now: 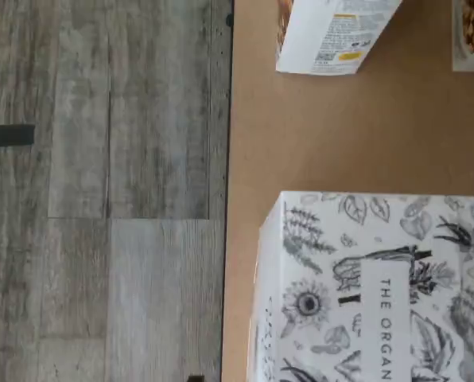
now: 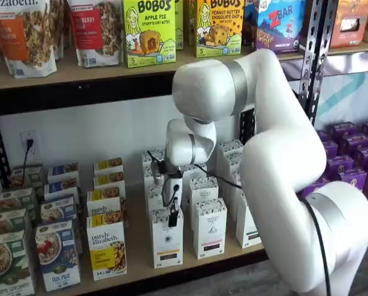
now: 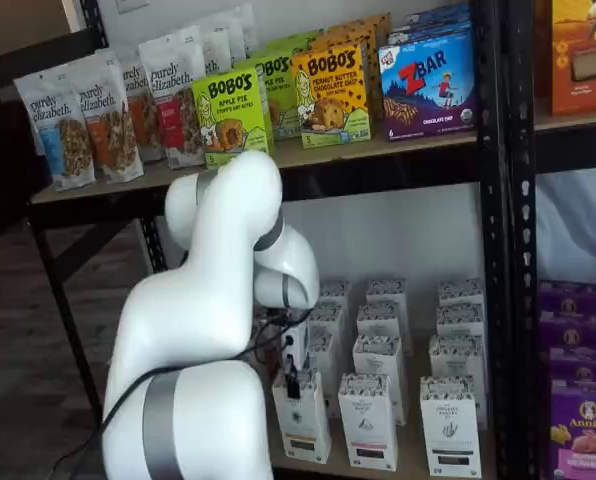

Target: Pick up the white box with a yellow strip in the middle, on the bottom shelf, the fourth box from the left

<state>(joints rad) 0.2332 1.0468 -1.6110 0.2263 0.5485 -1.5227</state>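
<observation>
Bottom shelf (image 2: 141, 256): hand (image 2: 172, 217) right above white box (image 2: 167, 237), touching its top; hand's grip state can't tell.

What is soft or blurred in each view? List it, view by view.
Wrist view: the white box fills the near field, its speckled print slightly soft, and the turned picture shows even light without glare. Both shelf views: small carton print is too soft to read, but the gripper shows as a white body with dark fingertips.
</observation>
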